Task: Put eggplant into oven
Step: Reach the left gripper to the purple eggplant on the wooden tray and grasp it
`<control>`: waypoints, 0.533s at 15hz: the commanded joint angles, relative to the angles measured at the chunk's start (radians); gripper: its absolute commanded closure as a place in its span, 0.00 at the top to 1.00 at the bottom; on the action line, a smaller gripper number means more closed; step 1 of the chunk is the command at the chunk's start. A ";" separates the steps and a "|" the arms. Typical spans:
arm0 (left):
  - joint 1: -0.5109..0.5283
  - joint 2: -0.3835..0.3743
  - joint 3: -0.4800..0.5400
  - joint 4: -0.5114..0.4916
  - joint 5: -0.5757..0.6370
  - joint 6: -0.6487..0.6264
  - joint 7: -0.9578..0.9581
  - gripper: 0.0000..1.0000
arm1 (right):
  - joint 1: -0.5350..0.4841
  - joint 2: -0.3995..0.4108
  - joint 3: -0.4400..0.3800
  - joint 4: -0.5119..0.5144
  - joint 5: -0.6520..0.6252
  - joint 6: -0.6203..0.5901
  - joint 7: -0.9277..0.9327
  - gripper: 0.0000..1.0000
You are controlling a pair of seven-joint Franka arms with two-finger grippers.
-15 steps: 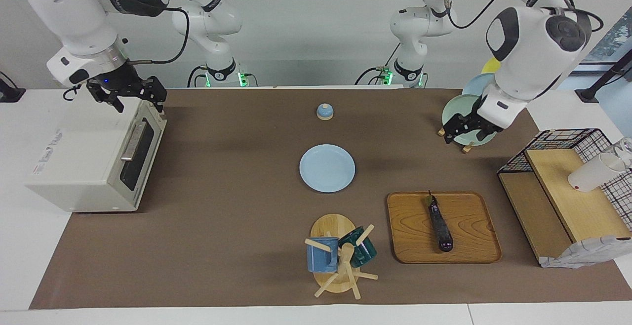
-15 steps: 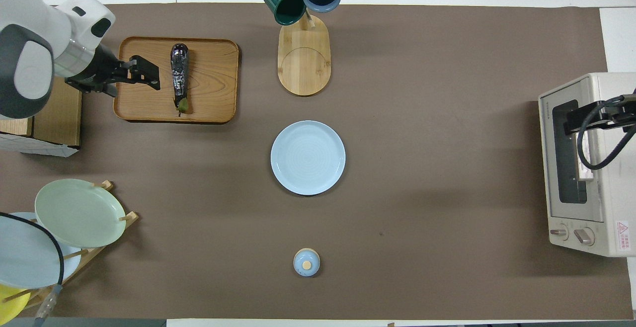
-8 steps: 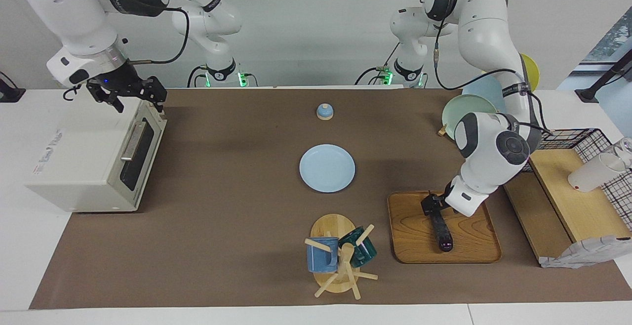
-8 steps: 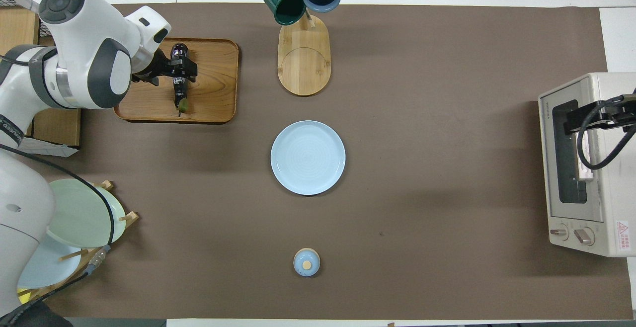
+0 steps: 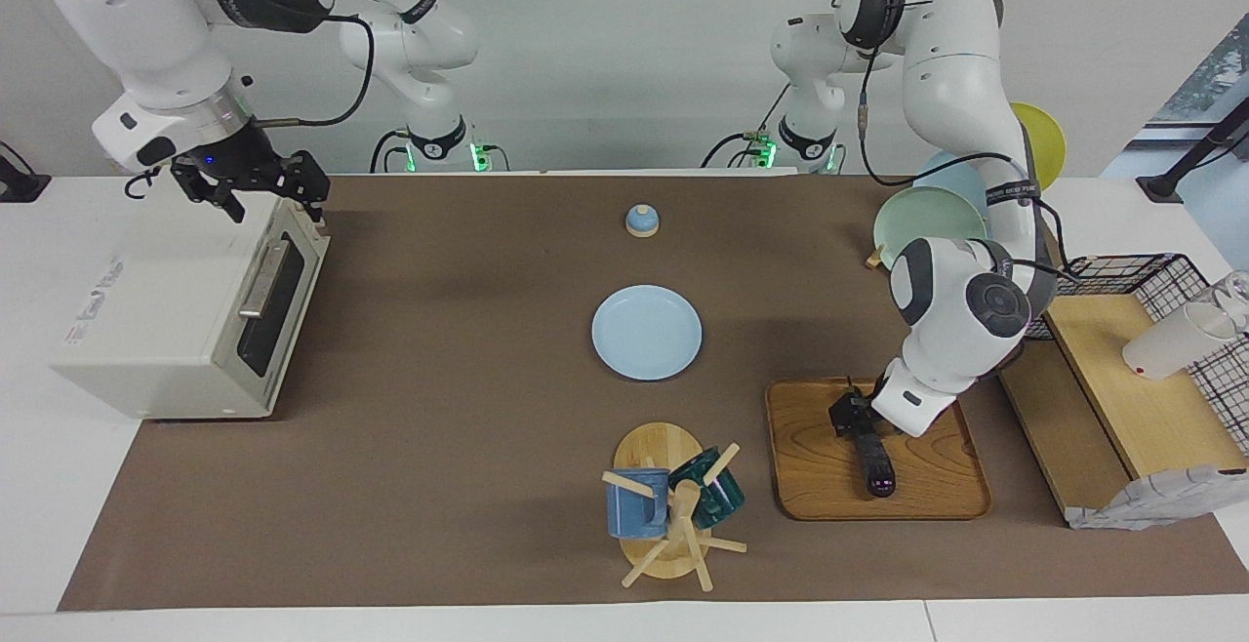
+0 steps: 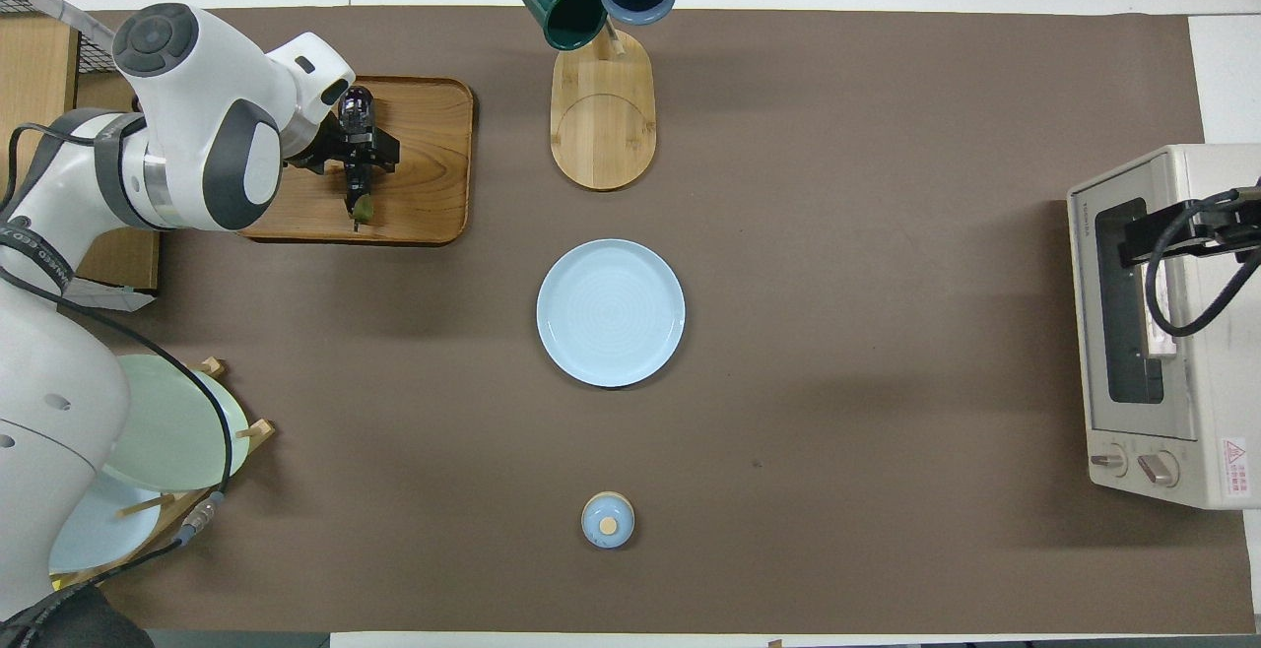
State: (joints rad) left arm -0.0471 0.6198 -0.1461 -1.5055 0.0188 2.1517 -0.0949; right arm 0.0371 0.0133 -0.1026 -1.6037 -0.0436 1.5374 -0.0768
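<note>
The left gripper (image 5: 855, 420) has come down onto the wooden tray (image 5: 927, 486), and it now sits low at the stem half of the eggplant (image 5: 875, 461). In the overhead view its fingers (image 6: 386, 151) straddle the eggplant (image 6: 357, 126), one on each side, but whether they have pressed onto it I cannot tell. The eggplant lies on the tray (image 6: 433, 185) as it did a second ago, crosswise, with its stem toward the robots, at the left arm's end of the table. The left arm, which a second ago was bent high over the tray's end, now folds down over the tray's edge next to the wire shelf (image 5: 1122, 369).

The right gripper (image 5: 256, 185) has not moved: it hangs over the top corner of the oven (image 5: 146, 320), above the door edge, with its fingers apart and nothing between them. The oven (image 6: 1182, 333) stands at the right arm's end of the table with its door shut, the silver handle (image 5: 263, 276) across the glass.

The light blue plate (image 5: 647, 332), the small blue lidded jar (image 5: 641, 220) and the mug tree (image 5: 673, 505) with its blue and green mugs are where they were.
</note>
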 commanded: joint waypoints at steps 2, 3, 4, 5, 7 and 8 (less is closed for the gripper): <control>-0.005 -0.028 0.003 -0.042 0.024 0.024 0.012 0.91 | 0.004 -0.007 -0.012 -0.006 0.027 0.000 -0.020 1.00; -0.005 -0.028 0.003 -0.042 0.024 0.024 0.012 0.84 | 0.001 -0.007 -0.012 -0.005 0.027 0.004 -0.017 1.00; -0.005 -0.028 0.002 -0.042 0.024 0.024 0.012 0.73 | -0.002 -0.007 -0.012 -0.007 0.027 0.003 -0.018 1.00; -0.005 -0.028 0.002 -0.042 0.024 0.024 0.012 0.62 | -0.005 -0.007 -0.012 -0.007 0.028 0.003 -0.017 1.00; -0.005 -0.028 0.000 -0.039 0.023 0.019 0.012 0.40 | -0.003 -0.006 -0.011 -0.005 0.028 0.015 -0.017 1.00; -0.005 -0.028 0.000 -0.035 0.023 0.011 0.012 0.28 | 0.004 -0.006 -0.011 -0.005 0.027 0.026 -0.017 1.00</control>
State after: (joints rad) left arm -0.0477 0.6185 -0.1488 -1.5109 0.0193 2.1537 -0.0884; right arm 0.0349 0.0133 -0.1044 -1.6037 -0.0436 1.5411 -0.0768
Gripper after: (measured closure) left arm 0.537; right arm 0.000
